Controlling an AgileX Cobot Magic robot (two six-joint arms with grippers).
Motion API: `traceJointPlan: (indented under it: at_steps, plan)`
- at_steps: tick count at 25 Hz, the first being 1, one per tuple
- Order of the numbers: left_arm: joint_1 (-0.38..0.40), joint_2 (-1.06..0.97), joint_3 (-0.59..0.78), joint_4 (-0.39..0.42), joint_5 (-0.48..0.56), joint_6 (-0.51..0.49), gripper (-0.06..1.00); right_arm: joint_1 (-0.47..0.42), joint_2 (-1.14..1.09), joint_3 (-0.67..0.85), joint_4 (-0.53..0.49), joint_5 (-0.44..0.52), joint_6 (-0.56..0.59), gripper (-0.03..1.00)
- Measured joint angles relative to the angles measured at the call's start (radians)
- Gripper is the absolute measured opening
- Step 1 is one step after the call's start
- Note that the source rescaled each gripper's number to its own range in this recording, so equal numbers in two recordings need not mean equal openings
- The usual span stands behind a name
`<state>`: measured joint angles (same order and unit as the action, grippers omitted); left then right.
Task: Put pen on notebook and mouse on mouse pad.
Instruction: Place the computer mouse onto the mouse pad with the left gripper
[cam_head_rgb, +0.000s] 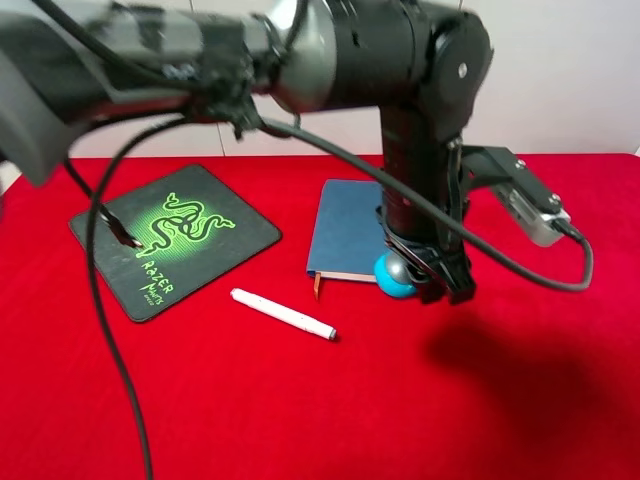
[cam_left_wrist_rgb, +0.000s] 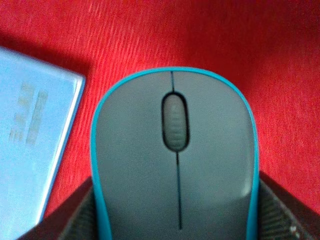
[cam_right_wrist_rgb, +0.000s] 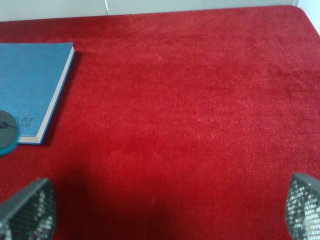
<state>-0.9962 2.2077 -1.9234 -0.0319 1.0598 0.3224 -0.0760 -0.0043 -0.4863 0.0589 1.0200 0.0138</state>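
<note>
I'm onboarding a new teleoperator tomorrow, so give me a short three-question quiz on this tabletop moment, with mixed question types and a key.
1. Short answer: where does the pen lie in relation to the mouse pad and the notebook?
2. True or false: the right gripper is open with nothing between its fingers.
3. Multiple choice: the left gripper is closed around A) the mouse, B) the pen, C) the notebook.

Key
1. On the red cloth, touching neither of them.
2. True.
3. A.
</note>
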Motion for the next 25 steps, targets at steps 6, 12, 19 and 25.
traceJointPlan:
  at_steps: [6,12,19,25]
  plan:
    - [0.078,-0.040,0.000,-0.050,0.099,-0.001,0.00,0.000,0.000,0.000,0.001,0.000,0.000,1.00]
    - [0.149,-0.062,0.002,-0.058,0.099,0.011,0.00,0.000,0.000,0.000,0.001,0.000,0.000,1.00]
    - [0.248,-0.160,0.157,-0.087,0.099,0.014,0.00,0.000,0.000,0.000,0.001,0.000,0.000,1.00]
    - [0.380,-0.303,0.393,-0.087,0.065,0.014,0.00,0.000,0.000,0.000,0.001,0.000,0.000,1.00]
